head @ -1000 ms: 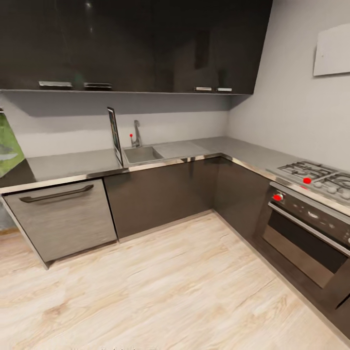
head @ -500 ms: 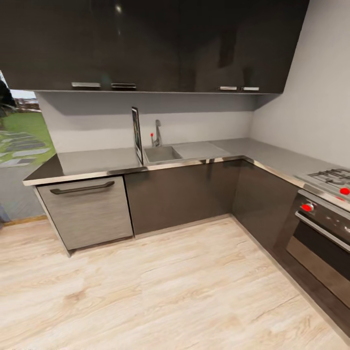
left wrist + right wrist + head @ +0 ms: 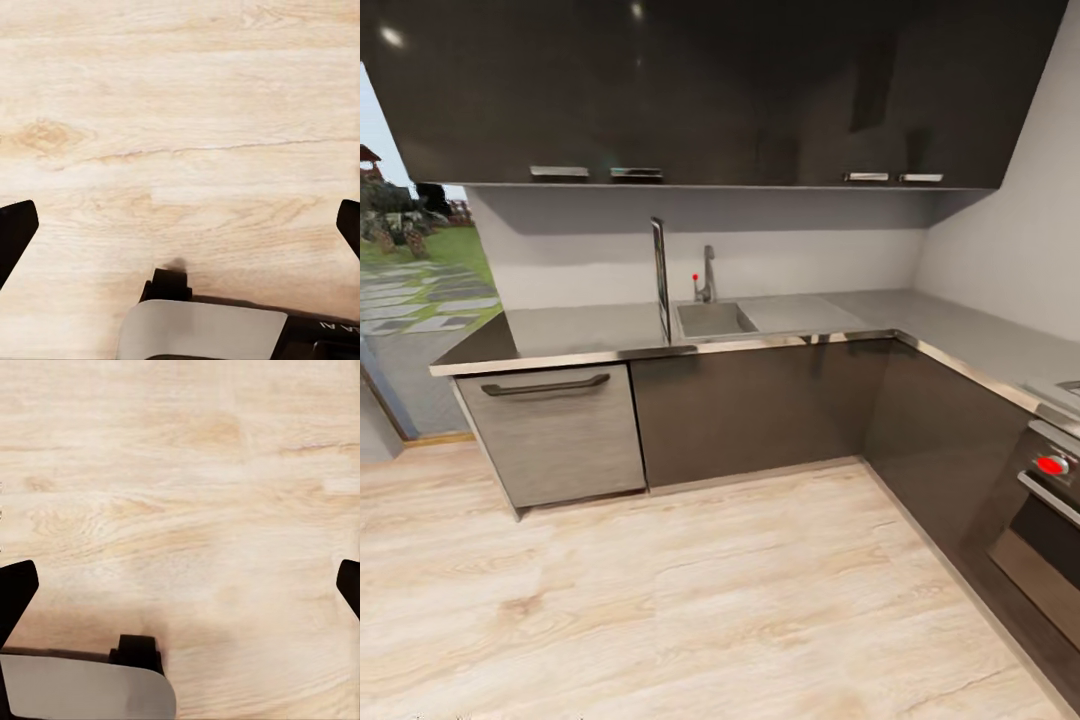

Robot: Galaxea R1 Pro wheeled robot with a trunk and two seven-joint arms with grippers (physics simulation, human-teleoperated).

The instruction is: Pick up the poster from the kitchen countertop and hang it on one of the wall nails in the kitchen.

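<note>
In the head view the poster [image 3: 659, 279] stands upright and edge-on on the grey kitchen countertop [image 3: 575, 331], just left of the sink; I see only its thin dark frame edge. The L-shaped countertop runs along the back wall and down the right side. No wall nail can be made out on the pale wall. My left gripper [image 3: 178, 225] is open, its black fingertips [image 3: 15, 232] wide apart over bare wooden floor. The right gripper [image 3: 180, 585] is also open above the floor, with nothing between its fingertips [image 3: 16, 592].
A sink [image 3: 712, 319] with a tap [image 3: 706, 276] lies right of the poster. Dark wall cabinets [image 3: 690, 90] hang above. A steel dishwasher front [image 3: 558, 433] sits at the left, an oven [image 3: 1045, 525] at the right. A glass opening [image 3: 415, 300] shows a garden. Wooden floor [image 3: 690, 600] lies ahead.
The whole head view has swung left: the counter, sink and poster shifted right in the picture, the hob left the frame and the garden opening came in. The poster stays on the counter.
</note>
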